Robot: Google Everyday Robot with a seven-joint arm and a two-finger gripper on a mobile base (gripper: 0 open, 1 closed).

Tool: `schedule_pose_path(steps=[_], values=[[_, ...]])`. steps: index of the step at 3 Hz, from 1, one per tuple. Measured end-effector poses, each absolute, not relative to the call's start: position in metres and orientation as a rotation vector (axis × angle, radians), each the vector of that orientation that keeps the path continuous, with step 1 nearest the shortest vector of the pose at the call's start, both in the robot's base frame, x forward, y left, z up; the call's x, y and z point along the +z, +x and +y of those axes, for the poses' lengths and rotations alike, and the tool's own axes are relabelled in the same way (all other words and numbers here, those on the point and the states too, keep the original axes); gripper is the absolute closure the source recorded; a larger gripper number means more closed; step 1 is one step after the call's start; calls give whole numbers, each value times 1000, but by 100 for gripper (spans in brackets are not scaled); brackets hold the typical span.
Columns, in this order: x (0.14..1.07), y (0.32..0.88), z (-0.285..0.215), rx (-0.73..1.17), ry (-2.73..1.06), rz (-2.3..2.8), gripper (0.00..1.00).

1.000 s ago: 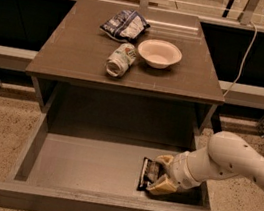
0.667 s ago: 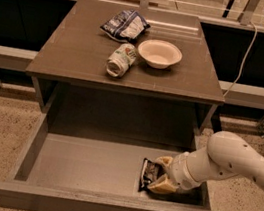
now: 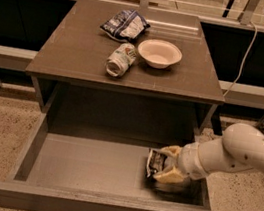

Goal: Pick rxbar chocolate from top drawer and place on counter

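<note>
The top drawer (image 3: 86,165) is pulled open below the counter (image 3: 81,48). The rxbar chocolate (image 3: 156,162), a black wrapper with a white patch, is held just above the drawer floor at the right. My gripper (image 3: 167,163) reaches into the drawer from the right on a white arm; its tan fingers (image 3: 169,175) sit on either side of the bar, at its right end. The bar is being lifted from the drawer floor.
On the counter lie a blue-and-white chip bag (image 3: 125,24), a white-green can on its side (image 3: 121,59) and a white bowl (image 3: 159,53). The drawer's front panel (image 3: 103,208) and right wall stand close to my arm. A railing runs behind.
</note>
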State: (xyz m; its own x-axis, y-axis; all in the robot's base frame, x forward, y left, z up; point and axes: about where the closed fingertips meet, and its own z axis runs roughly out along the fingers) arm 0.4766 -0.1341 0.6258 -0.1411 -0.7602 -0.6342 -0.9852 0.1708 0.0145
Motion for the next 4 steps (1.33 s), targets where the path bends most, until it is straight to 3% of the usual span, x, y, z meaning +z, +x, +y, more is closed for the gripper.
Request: schedule_pose_path(steps=[1,4], values=[[695,514,-142,643,-1549,1755,100],[772,546,-149,675,-1490,1564,100]])
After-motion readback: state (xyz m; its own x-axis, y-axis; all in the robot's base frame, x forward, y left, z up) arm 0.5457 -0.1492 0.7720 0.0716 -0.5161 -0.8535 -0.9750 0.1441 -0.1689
